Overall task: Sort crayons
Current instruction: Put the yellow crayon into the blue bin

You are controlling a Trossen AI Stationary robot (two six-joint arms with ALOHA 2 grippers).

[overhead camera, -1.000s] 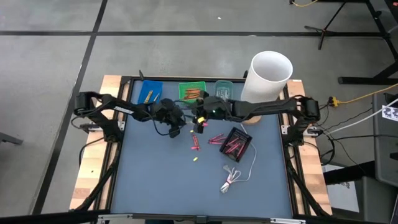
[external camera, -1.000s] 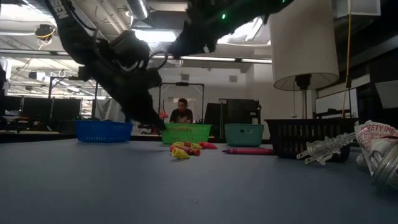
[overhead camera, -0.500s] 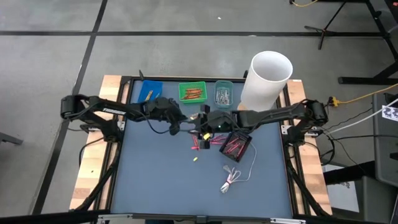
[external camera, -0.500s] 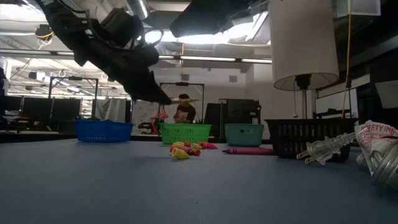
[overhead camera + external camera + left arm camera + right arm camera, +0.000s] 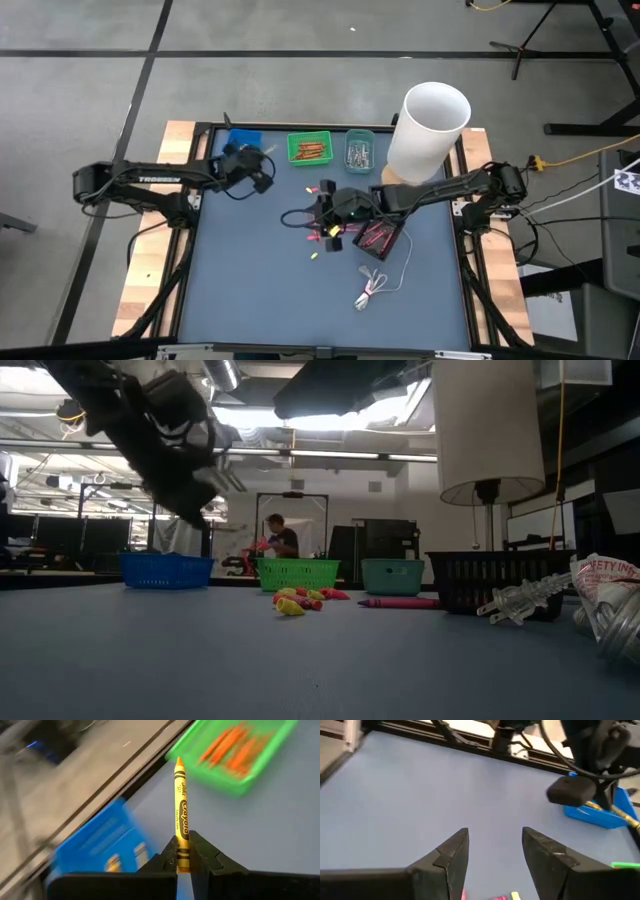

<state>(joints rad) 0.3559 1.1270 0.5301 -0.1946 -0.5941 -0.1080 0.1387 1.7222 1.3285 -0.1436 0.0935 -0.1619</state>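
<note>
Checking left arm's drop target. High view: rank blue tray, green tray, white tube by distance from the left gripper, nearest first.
Left gripper, shut on a yellow crayon:
1. Blue tray: right beside it, at the table's back-left.
2. Green tray: next along the back edge, toward the right.
3. White tube: far back-right corner.

The near left corner of my blue-grey surface (image 5: 240, 290) lies open, so a hand could sweep there freely. Along the far edge three small trays stand in a row: blue plastic tray (image 5: 238, 143), green plastic tray (image 5: 309, 148), teal plastic tray (image 5: 360, 149). The tall white cylinder (image 5: 428, 131) blocks the far right corner. Loose crayons (image 5: 322, 235), a black mesh tray (image 5: 382, 233) and a coiled white cable (image 5: 376, 286) crowd the middle right.
</note>
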